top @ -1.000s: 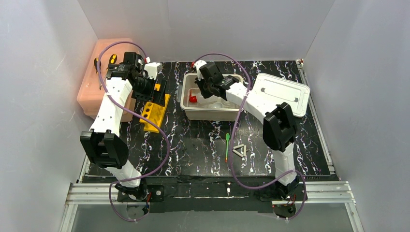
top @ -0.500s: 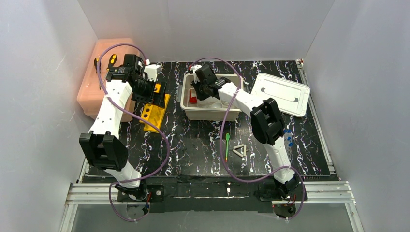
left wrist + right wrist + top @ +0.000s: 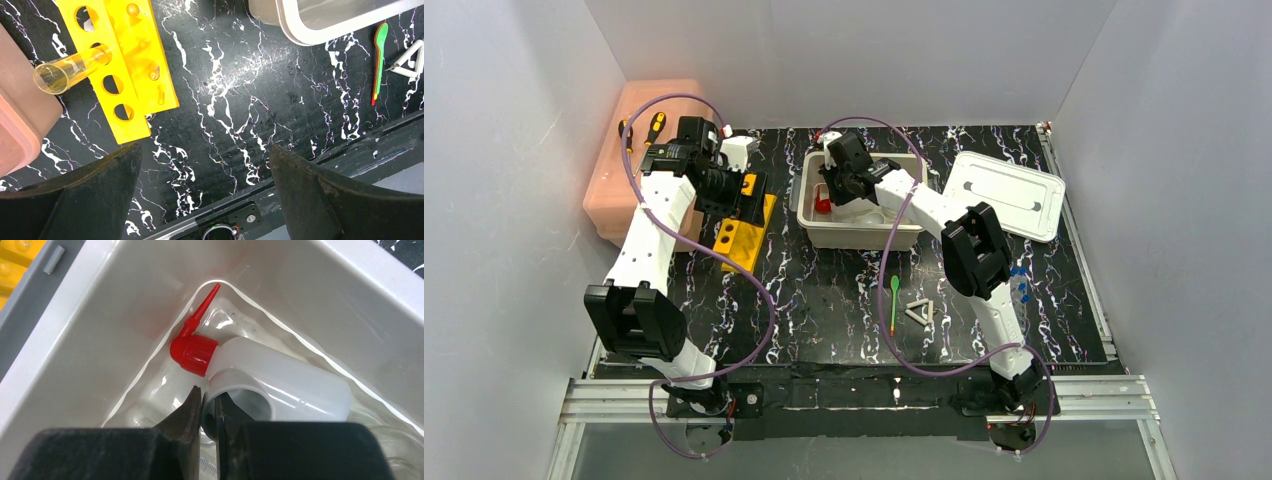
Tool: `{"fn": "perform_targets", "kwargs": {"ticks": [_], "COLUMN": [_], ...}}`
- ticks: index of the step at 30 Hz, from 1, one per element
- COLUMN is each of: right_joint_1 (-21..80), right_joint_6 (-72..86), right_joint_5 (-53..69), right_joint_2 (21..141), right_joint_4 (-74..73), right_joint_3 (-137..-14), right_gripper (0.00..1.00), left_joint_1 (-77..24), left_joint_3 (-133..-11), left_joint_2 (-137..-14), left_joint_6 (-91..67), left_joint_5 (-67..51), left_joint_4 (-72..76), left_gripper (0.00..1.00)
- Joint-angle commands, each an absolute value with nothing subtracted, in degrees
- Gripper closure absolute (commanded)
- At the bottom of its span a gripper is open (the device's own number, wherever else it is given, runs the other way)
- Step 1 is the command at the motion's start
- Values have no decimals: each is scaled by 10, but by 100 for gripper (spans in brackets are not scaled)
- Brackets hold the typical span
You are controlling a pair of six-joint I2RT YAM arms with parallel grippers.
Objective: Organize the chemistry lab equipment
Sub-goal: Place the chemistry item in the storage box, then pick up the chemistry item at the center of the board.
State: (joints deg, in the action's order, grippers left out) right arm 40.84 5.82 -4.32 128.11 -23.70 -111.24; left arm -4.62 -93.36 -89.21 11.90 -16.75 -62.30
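Observation:
My right gripper [image 3: 207, 395] reaches into the white bin [image 3: 75, 340] and is shut on the thin rim of the white bowl [image 3: 240, 385]. Beside the bowl lies the white squeeze bottle [image 3: 290, 385], its red cap [image 3: 192, 352] pointing into the bin's corner. Clear glass pieces [image 3: 165, 395] lie under them. My left gripper [image 3: 205, 150] hangs open above the mat, holding nothing. Just beyond it, the yellow rack [image 3: 125, 65] has one glass tube [image 3: 65, 70] leaning in a slot. The green spoon [image 3: 893, 303] and white triangle [image 3: 921, 312] lie on the mat in front of the bin.
The big pink box [image 3: 619, 190] stands at the back left against the rack, with two screwdrivers [image 3: 654, 125] on top. The bin's white lid [image 3: 1004, 195] lies at the back right. Grey walls close in three sides of the black marbled mat [image 3: 824, 300].
The right arm's elbow has swung left and its gripper has shifted slightly left inside the bin, still closed. The left arm has stayed almost in place, jaws still wide.

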Motion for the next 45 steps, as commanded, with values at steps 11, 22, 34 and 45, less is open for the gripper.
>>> {"fn": "perform_targets", "kwargs": {"ticks": [11,22,34,45], "right_joint_1": [400,400,400,367], "right_joint_6": [74,71,95,130], "right_joint_5": [-46,-79,-97,-59], "right_joint_2": [1342,1264,1115,979], "right_joint_4": [-260,-314,-306,-272], "right_joint_3": [-1145,-1214,-1110,-952], "right_gripper": [91,29,2,2], "left_joint_1": [-43,-43,-35,-27], "left_joint_3": [-917,-971,-970,-955], "left_joint_2": [-866,-869,-849,-825], "left_joint_6": [127,122,113,98], "left_joint_5": [-168,-168,-135,-127], "left_joint_4": [-620,-636,-622,-591], "left_gripper": [1,1,1,1]}}
